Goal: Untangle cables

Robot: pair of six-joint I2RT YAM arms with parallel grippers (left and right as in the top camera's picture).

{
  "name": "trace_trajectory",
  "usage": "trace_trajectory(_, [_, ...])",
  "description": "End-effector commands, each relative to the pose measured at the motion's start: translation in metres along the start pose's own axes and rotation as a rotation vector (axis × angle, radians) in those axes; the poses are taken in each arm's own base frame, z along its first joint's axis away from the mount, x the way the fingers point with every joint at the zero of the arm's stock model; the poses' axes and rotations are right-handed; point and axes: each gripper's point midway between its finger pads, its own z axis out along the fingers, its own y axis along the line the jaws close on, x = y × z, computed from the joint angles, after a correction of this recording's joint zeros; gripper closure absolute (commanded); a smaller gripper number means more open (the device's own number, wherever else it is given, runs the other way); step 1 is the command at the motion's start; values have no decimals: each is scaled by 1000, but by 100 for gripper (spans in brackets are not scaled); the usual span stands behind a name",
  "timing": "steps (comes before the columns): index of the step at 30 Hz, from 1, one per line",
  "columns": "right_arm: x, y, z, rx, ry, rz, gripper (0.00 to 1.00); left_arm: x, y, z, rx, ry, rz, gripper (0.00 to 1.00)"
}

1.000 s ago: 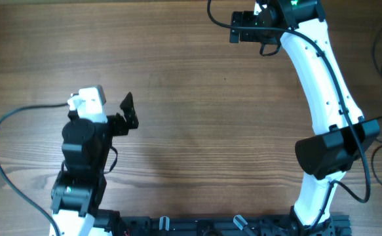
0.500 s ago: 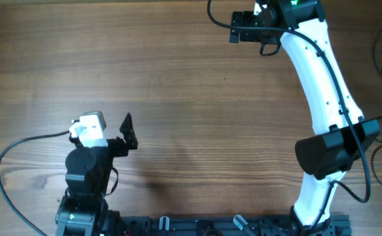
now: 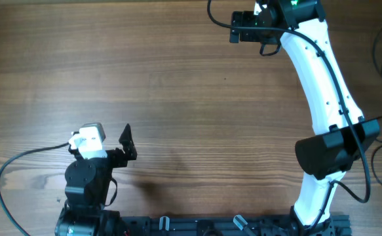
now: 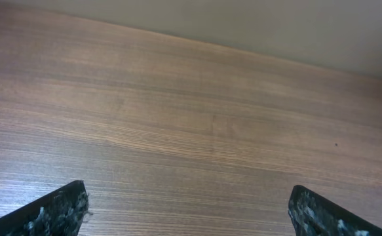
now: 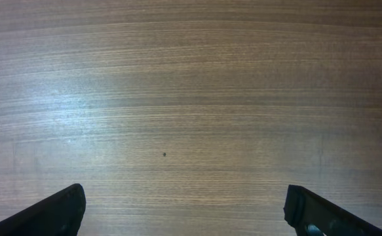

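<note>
No knotted cables show anywhere on the brown wooden table (image 3: 177, 85), so where they lie cannot be told. The only cords in sight besides those on the arms are thin black wires at the far right edge of the frame (image 3: 375, 51), and it is not clear whether these are the ones to untangle. The left gripper (image 4: 189, 208) sits low at the lower left with its two fingers spread wide apart, holding nothing. The right gripper (image 5: 185, 208) is at the top of the frame, spread wide too and holding nothing. Cables are likely light, soft and bendy, and a bit slippery. A good place to pinch would be a loose end or a top loop.
</note>
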Motion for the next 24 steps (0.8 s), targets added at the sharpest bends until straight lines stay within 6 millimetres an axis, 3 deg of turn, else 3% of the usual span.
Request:
trace_trajectory(1, [3,4,6,-9,18,9,0,8,6,-2,-18,-11,-12,0])
trace_trajectory(24, [3,4,6,-9,18,10,0,19,15,-8,-8,-90,-44,0])
